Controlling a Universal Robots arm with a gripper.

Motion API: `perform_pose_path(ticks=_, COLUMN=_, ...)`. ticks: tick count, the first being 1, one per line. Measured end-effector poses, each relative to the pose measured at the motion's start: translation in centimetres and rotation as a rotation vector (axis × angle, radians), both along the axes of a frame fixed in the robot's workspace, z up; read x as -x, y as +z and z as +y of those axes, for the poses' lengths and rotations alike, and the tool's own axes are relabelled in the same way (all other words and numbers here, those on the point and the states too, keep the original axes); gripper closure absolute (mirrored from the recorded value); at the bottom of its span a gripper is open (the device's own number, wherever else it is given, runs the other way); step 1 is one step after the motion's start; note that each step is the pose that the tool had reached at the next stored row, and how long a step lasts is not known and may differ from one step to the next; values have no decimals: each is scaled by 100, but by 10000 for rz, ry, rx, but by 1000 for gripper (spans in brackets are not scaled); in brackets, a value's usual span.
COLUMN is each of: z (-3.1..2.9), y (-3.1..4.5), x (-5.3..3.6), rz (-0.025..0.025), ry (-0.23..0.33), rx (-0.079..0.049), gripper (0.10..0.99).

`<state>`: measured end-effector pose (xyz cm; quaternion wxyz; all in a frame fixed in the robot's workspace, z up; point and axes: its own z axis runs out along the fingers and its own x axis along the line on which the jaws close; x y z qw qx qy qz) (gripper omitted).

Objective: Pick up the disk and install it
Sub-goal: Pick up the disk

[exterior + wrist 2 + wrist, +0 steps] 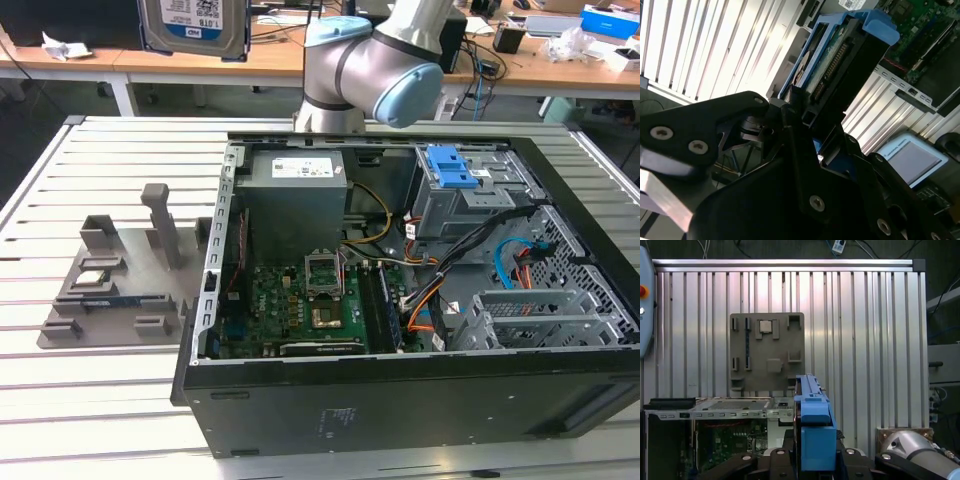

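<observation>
the pincer (812, 122) is clamping the disk (840, 55) between its black fingers (790, 150), closed only as far as the disk's thickness. the fingers are gripping the blue-framed edges, and the connector end is facing the second wrist camera. in the first wrist view the disk (815, 425) is showing edge-on between the pincer (814, 461) fingers.

in the exterior view the disk (193, 25) is hanging high in the air, label side facing the camera, well apart from everything under it. the arm (370, 65) is reaching across behind the open computer case (400, 400).

far below the pincer, the grey fixture plate (767, 352) is lying on the slatted worktop (865, 340), with a small silver chip (766, 327) sitting in one of its pockets. the case is lying just beside the plate, also below the pincer, with its motherboard (300, 305) and blue latch plate (452, 170) exposed.
</observation>
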<state>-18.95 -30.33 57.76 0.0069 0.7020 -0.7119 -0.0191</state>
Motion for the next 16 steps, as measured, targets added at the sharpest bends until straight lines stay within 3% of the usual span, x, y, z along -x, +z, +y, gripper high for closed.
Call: perform_pose_path(ticks=16, z=0, y=-7, x=-431, rz=0, ry=-1, rx=1, gripper=718)
